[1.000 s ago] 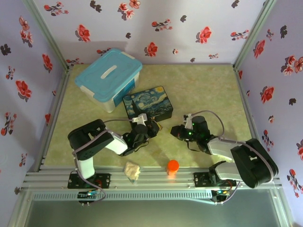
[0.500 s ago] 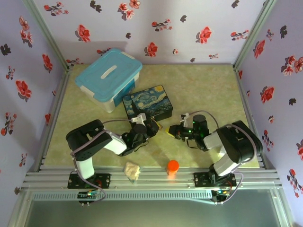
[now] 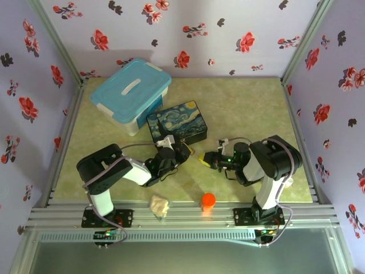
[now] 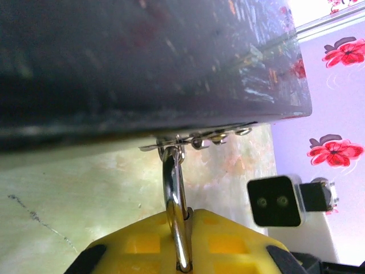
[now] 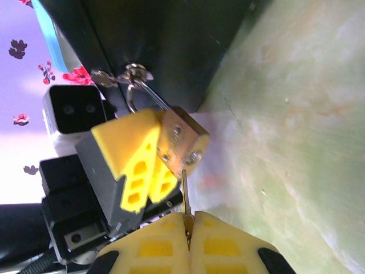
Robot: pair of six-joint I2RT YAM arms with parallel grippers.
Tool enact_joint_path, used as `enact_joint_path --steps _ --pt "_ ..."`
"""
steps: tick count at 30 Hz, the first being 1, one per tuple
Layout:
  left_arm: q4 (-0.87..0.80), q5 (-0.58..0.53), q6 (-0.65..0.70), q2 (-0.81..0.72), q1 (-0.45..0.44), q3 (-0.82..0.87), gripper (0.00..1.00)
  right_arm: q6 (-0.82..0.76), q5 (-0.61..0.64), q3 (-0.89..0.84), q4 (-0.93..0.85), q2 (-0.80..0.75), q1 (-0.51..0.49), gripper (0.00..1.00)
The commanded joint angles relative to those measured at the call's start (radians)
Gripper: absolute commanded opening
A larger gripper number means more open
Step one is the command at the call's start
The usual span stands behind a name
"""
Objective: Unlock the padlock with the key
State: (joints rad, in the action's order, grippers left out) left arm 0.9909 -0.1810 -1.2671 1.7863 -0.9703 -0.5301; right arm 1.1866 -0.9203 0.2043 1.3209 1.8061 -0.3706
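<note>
Nearly there: left tool [image 5: 149,171] clamps the padlock [image 5: 181,140], right tool [image 5: 187,225] pinches the key [image 5: 184,191], tip at the keyhole; turning remains, shackle [image 5: 149,97] not yet released.

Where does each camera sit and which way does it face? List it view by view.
Top external: above and behind, looking down on the table; both arms, left gripper and right gripper close together by the painted box.
Left wrist: low, facing the box's side; its yellow fingers around the shackle.
Right wrist: low, facing the padlock; its own fingers pinching the key.
Shared: both wrist views show shackle and box.
</note>
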Motion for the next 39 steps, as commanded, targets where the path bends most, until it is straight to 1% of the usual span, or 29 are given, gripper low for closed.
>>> enact_joint_path --steps 1,2,8,11,15,20,28,39 --pt "0.037 0.039 -0.059 -0.036 0.018 0.001 0.00 -0.013 0.006 -0.016 0.032 -0.004 0.008 0.00" --pt "0.035 0.045 -0.058 -0.040 0.018 -0.003 0.00 -0.005 0.007 -0.019 0.060 0.003 0.009 0.00" --pt "0.036 0.064 -0.080 -0.034 0.018 -0.009 0.00 0.005 0.006 -0.001 0.064 -0.036 -0.001 0.00" --pt "0.081 0.069 -0.104 -0.015 0.018 -0.004 0.00 0.007 0.000 0.020 0.056 -0.017 -0.004 0.00" --pt "0.074 0.078 -0.101 -0.020 0.018 -0.012 0.00 0.008 -0.004 0.030 0.064 0.020 -0.004 0.00" --pt "0.059 0.085 -0.102 -0.028 0.018 -0.015 0.00 -0.001 0.004 0.033 0.064 0.008 -0.005 0.00" --pt "0.094 0.098 -0.111 -0.024 0.011 -0.015 0.00 0.014 -0.006 0.067 0.064 0.013 -0.012 0.00" --pt "0.083 0.084 -0.121 -0.031 0.016 -0.009 0.00 0.004 0.022 0.008 0.061 0.000 -0.010 0.00"
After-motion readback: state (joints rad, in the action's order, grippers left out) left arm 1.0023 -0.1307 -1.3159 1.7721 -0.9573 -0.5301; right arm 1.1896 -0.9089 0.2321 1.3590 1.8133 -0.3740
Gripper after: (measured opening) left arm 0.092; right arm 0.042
